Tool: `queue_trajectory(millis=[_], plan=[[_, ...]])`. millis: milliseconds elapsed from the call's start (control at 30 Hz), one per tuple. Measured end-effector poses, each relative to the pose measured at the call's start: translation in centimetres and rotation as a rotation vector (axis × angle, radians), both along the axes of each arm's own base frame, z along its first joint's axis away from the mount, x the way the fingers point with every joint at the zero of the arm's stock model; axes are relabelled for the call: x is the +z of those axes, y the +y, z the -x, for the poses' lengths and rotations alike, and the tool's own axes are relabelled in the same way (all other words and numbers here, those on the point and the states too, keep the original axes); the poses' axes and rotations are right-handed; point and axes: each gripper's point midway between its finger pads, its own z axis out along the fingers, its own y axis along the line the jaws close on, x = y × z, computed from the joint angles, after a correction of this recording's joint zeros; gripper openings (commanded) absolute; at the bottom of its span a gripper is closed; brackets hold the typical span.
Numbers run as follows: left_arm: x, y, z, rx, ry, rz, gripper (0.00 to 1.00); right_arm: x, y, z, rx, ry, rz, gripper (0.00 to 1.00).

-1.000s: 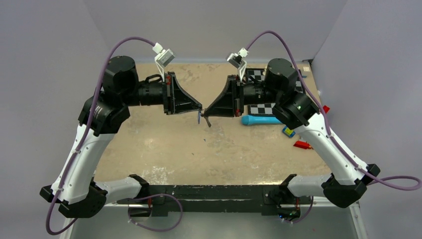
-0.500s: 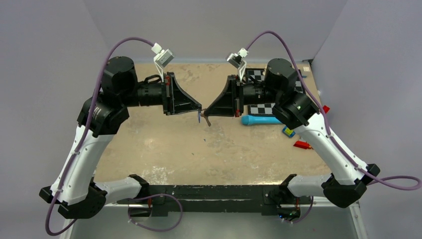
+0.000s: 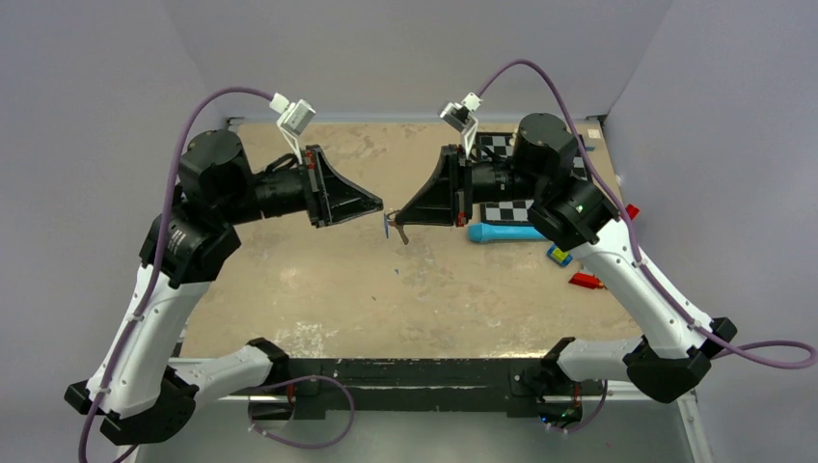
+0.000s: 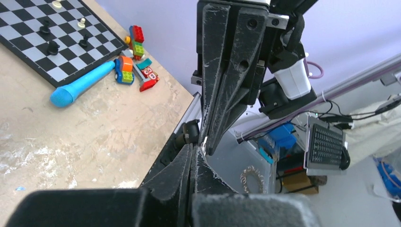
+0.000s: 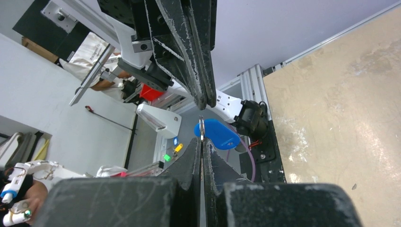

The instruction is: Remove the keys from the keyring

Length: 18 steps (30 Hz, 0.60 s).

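Observation:
The keys [image 3: 388, 228] hang in the air above the middle of the table. In the right wrist view they are a thin grey metal piece [image 5: 201, 126] standing edge-on, with a bright blue oval tag [image 5: 216, 134] beside it. My right gripper [image 3: 398, 223] [image 5: 201, 141] is shut on that metal piece at its very tips. I cannot tell the keyring from the keys. My left gripper [image 3: 380, 205] [image 4: 194, 149] is shut with nothing visible between its fingers. Its tip points at the right one, a small gap away from the metal.
A long light-blue tube-shaped tool [image 3: 506, 232] lies right of centre on the tan table [image 3: 318, 280]. Near it is a chessboard [image 3: 502, 145]. A small blue-and-yellow block [image 3: 558, 255] and red pieces [image 3: 586, 282] lie by the right arm.
My left arm has swung back to the left, and its shut tip has drawn slightly away from the keys. The right gripper and the keys stay in place.

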Motion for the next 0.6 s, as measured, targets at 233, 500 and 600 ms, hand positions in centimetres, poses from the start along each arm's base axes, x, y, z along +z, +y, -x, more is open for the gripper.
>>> queue_trajectory(millis=[233, 500, 600], plan=[[0.4, 0.3, -0.5, 0.051, 0.005, 0.024, 0.07, 0.2, 0.0, 0.0, 0.003, -0.006, -0.009, 0.0], [1.2, -0.3, -0.8, 0.008, -0.029, 0.001, 0.37, -0.1, -0.1, 0.2, 0.012, 0.0, 0.005, 0.0], [1.6, -0.7, -0.4, -0.047, -0.047, 0.001, 0.39, -0.5, -0.2, 0.5, 0.025, 0.005, 0.016, 0.0]])
